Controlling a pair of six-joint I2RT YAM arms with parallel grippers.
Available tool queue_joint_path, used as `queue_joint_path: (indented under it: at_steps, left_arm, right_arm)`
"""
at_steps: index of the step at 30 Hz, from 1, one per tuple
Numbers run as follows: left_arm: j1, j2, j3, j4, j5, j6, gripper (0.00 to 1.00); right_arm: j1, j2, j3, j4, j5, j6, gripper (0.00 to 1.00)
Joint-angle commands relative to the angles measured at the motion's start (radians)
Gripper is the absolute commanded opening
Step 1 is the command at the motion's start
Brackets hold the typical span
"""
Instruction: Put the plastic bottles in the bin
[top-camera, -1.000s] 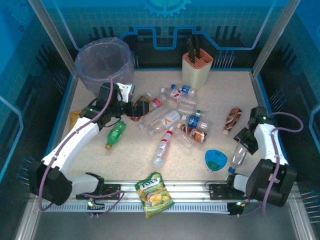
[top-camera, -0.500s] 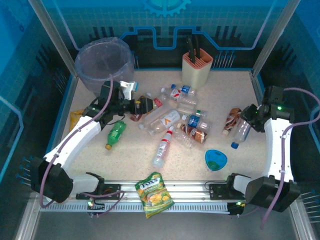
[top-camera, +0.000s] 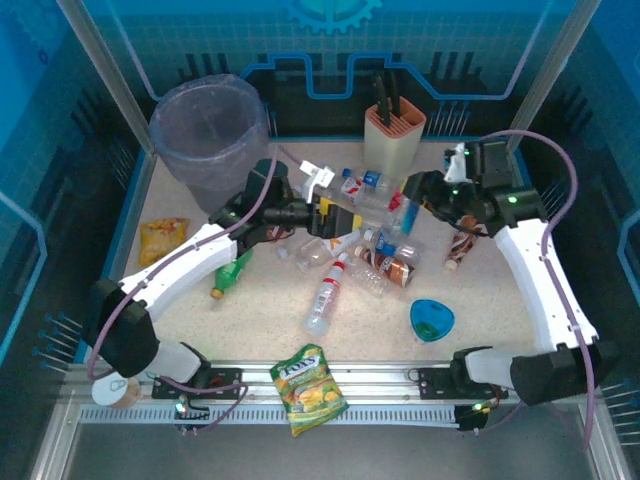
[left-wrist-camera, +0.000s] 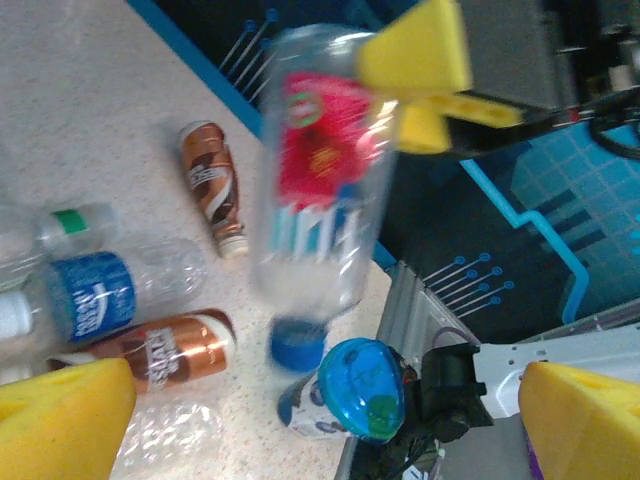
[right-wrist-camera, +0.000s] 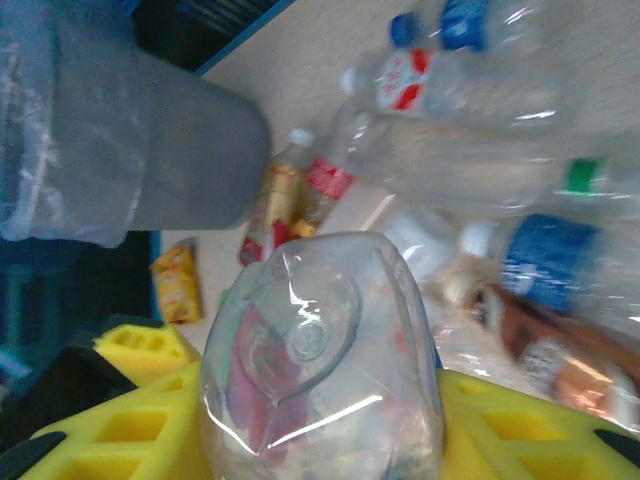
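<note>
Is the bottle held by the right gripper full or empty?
Empty. The clear bottle, between the jaws of the right gripper, shows no liquid; its walls look see-through down to the blue cap.

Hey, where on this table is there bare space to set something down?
Bare tabletop lies by the front rail, between the green bottle and the lone clear bottle, and again between that bottle and the blue bowl. The middle is crowded: bottles piled before the knife holder, with the left arm and right arm reaching over them.
</note>
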Motion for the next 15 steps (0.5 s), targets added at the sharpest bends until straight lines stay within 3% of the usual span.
queue_joint_path:
  at_steps: [1, 9, 15]
  left_arm:
    - [-0.043, 0.030, 0.042, 0.006, -0.077, 0.023, 0.99]
    - [-0.097, 0.080, 0.092, -0.128, -0.294, 0.115, 0.99]
    - [-0.117, 0.114, 0.108, -0.158, -0.361, 0.139, 0.95]
  right_arm:
    - [0.059, 0.028, -0.052, 0.220, -0.112, 0.149, 0.50]
    - [0.109, 0.060, -0.071, 0.297, -0.149, 0.190, 0.50]
    - [0.115, 0.056, -0.086, 0.327, -0.160, 0.206, 0.50]
